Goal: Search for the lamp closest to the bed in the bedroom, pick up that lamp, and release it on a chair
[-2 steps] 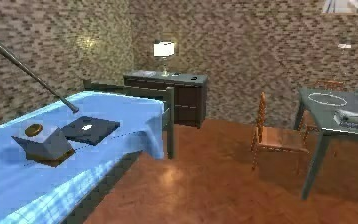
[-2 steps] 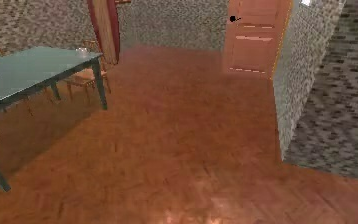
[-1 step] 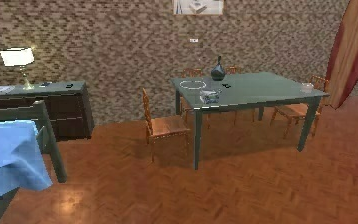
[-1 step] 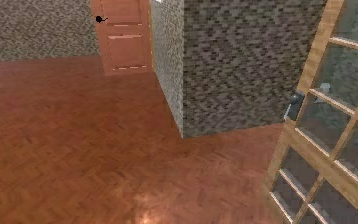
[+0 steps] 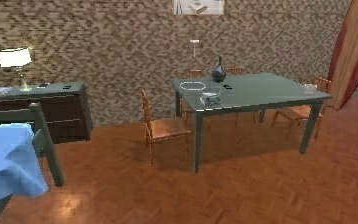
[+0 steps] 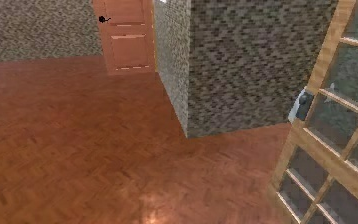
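Forward view: lamp (image 5: 15,62) is at far left, standing on top of a dark dresser (image 5: 49,108) against the patterned wall (image 5: 107,40). It's upright with its long axis vertical: pale yellow shade on top, thin stem, base down on the dresser top. A few small dark items lie beside it, too small to ID. Lower left corner has a blue cover (image 5: 7,160) with a dark frame (image 5: 39,128) just behind it; can't tell what furniture that is. Mid-frame is a green dining surface (image 5: 257,95), well apart from the lamp, carrying a dark vase (image 5: 218,72), a pale bowl (image 5: 193,86) and a small grey item (image 5: 211,98). One wooden chair (image 5: 163,126) sits at its near-left end, and another chair (image 5: 303,108) at the right end. Red curtain (image 5: 353,50) hangs along the right edge, and a wall picture (image 5: 199,6) is at the top. Fingers: can't tell their state, and can't tell where the lamp lies relative to them. Arm side view: wood floor (image 6: 77,140), and a patterned wall corner (image 6: 237,60) juts in mid-frame. A plain wooden door (image 6: 125,38) with a dark handle (image 6: 104,19) stands at the back. A glazed wooden door (image 6: 332,140) with a grey handle (image 6: 302,106) is at the right.
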Controlling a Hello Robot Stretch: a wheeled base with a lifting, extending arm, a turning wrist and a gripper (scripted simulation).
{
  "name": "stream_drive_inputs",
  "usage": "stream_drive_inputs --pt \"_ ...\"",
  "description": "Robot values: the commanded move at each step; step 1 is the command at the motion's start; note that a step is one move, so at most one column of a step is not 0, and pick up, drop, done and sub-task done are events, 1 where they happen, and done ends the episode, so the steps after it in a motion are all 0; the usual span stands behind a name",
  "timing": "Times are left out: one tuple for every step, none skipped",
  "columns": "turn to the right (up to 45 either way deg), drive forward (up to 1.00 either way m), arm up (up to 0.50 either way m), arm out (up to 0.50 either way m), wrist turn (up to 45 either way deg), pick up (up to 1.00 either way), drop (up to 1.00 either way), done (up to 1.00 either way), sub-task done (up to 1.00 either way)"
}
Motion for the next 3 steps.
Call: stream_drive_inputs --pt "-3.0 0.00 0.00 0.00 0.0 0.00 0.00 0.00 0.00" --pt "0.0 0.85 0.00 0.00 0.0 0.00 0.00 0.00 0.00" --pt "-33.0 0.00 0.00 0.00 0.0 0.00 0.00 0.00 0.00"
